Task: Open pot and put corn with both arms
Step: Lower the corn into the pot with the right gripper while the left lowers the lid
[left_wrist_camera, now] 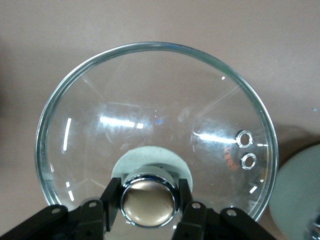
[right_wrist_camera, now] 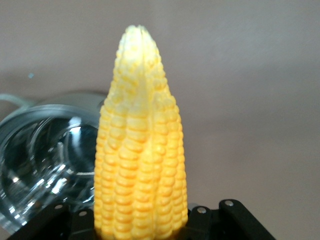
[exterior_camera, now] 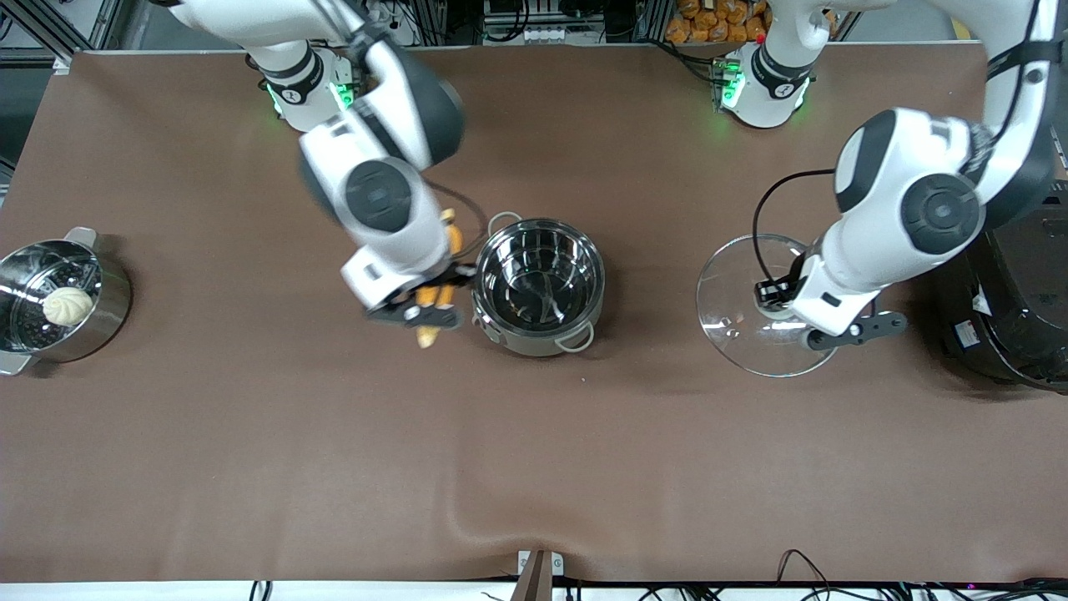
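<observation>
Risk: my right pincer (exterior_camera: pixel 431 302) carries the corn (exterior_camera: pixel 440 284) beside the pot (exterior_camera: pixel 539 286), over the counter (exterior_camera: pixel 250 434), not over the pot's mouth. The cob looks about as long as the pot is wide, so releasing off-centre could catch its tip on the rim and tip it out. It is gripped near its middle, but it may pivot in the jaws.

Right pincer: clenched on the corn's middle, jaws nearly shut.

Left pincer (left_wrist_camera: pixel 148 202): closed on the lid (left_wrist_camera: pixel 155 125) knob (left_wrist_camera: pixel 148 200), lid toward the left arm's end. Letting go while it is tilted could make it slide.

Pot open, empty.
</observation>
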